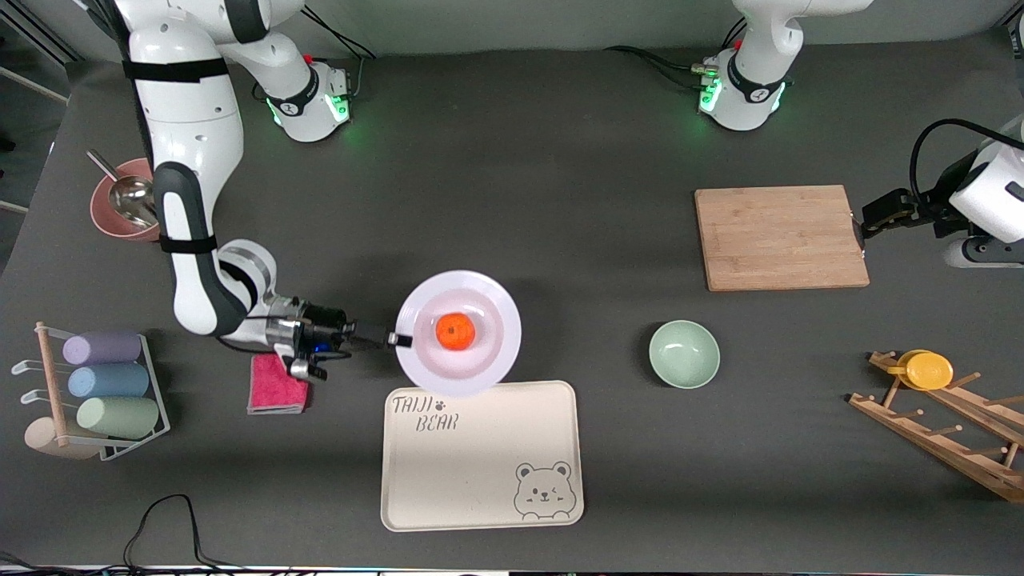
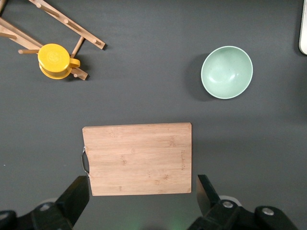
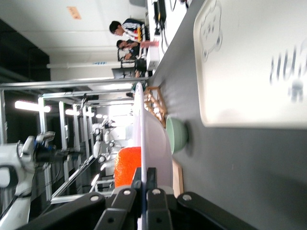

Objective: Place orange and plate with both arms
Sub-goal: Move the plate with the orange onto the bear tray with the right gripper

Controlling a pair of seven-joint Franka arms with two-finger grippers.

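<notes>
The white plate [image 1: 490, 354] hangs level above the table, its edge overlapping the cream tray's rim, with the orange [image 1: 454, 331] resting in its centre. My right gripper [image 1: 398, 339] is shut on the plate's rim at the right arm's end. In the right wrist view the plate [image 3: 144, 122] shows edge-on between the right gripper's [image 3: 147, 176] fingers, the orange [image 3: 127, 165] beside them. My left gripper [image 1: 868, 220] hovers open by the handle end of the wooden cutting board [image 1: 780, 237]. In the left wrist view the left gripper [image 2: 141, 184] holds nothing.
A cream bear tray [image 1: 480, 472] lies nearer the front camera than the plate. A pale green bowl [image 1: 684, 354] sits toward the left arm's end, near a wooden rack with a yellow cup [image 1: 928, 370]. A pink sponge [image 1: 278, 384], a cup rack [image 1: 104, 392] and a red bowl [image 1: 108, 220] stand at the right arm's end.
</notes>
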